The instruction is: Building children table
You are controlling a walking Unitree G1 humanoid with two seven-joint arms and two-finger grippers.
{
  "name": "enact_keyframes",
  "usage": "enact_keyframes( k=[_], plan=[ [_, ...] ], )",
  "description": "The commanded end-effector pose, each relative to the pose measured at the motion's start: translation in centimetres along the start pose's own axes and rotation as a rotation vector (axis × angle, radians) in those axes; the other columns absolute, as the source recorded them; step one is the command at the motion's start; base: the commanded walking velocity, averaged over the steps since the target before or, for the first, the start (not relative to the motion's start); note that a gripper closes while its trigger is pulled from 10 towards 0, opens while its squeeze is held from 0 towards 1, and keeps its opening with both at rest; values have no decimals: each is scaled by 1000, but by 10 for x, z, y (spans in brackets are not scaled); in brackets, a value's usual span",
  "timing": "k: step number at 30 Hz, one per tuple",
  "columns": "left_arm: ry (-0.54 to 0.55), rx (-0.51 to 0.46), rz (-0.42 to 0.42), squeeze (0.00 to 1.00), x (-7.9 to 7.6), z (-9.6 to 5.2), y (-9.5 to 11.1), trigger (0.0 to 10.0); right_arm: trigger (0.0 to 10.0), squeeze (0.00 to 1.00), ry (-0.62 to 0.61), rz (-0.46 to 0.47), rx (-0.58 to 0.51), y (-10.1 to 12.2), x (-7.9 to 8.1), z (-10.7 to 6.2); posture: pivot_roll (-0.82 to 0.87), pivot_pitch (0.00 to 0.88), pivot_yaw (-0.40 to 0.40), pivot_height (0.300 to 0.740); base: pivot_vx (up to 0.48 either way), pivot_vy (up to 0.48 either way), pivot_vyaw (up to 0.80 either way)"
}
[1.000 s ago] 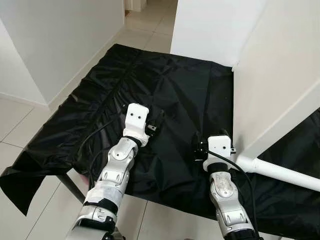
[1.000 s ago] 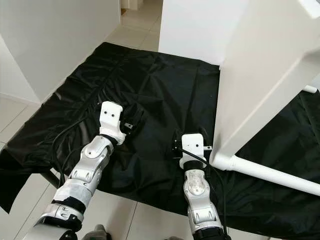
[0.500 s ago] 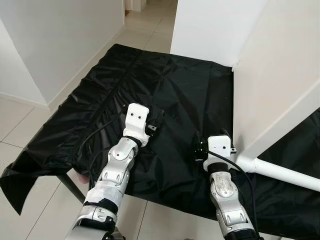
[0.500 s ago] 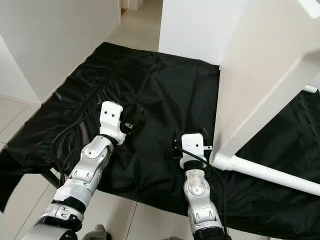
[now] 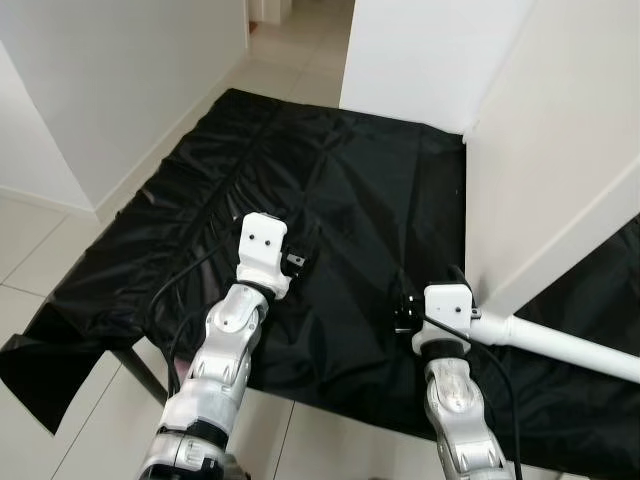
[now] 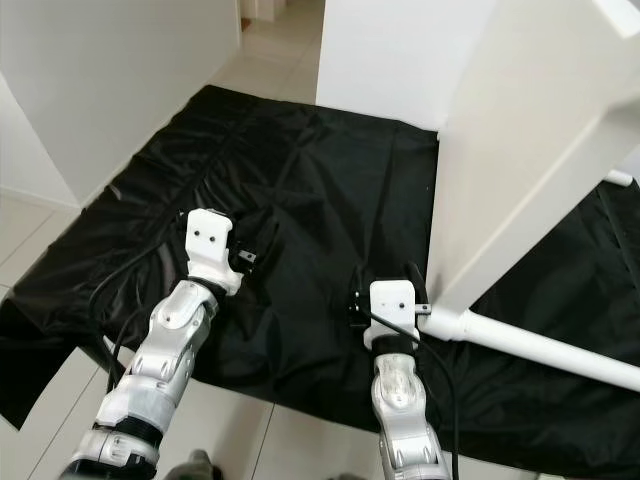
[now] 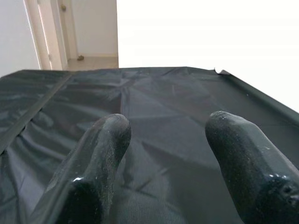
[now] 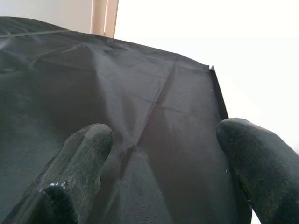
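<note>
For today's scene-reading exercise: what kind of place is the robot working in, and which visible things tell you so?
Probably a home hallway: pale tiled floor, plain white walls, and a white children's table panel with a round white leg on a black cloth-covered work surface.

Both silver arms forward and low, left gripper (image 7: 166,135) and right gripper (image 8: 163,149) (fingers spread wide).
</note>
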State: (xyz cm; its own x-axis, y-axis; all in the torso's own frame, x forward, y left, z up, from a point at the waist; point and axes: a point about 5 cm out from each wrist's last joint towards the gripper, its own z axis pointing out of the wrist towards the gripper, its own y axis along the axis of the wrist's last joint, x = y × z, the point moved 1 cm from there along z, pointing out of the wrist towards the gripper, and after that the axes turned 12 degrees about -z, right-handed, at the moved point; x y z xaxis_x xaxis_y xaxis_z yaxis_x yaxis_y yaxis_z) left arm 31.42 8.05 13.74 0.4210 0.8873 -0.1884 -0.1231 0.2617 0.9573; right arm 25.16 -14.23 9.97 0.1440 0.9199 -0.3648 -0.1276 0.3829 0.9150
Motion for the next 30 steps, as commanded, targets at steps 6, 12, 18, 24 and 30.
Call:
enact_keyframes(
  k=[6,12,18,24,30],
  plan=[
    [-59,8,10,0,-6,-5,1,10000,10000,0,37,17,-25,5,6,-6,72,15,-54,740,0,0,0],
    [-52,9,7,0,-6,-6,1,10000,10000,0,47,16,-32,7,6,-5,70,19,-57,740,0,0,0],
    [-57,8,7,0,-8,-5,3,10000,10000,0,54,14,-40,10,5,-3,70,24,-62,740,0,0,0],
    [-55,10,9,0,-7,-6,3,10000,10000,0,57,11,-41,10,5,-3,70,24,-64,740,0,0,0],
    [-56,7,10,0,-7,-6,4,10000,10000,0,60,6,-39,9,5,-3,69,22,-64,740,0,0,0]
  ],
)
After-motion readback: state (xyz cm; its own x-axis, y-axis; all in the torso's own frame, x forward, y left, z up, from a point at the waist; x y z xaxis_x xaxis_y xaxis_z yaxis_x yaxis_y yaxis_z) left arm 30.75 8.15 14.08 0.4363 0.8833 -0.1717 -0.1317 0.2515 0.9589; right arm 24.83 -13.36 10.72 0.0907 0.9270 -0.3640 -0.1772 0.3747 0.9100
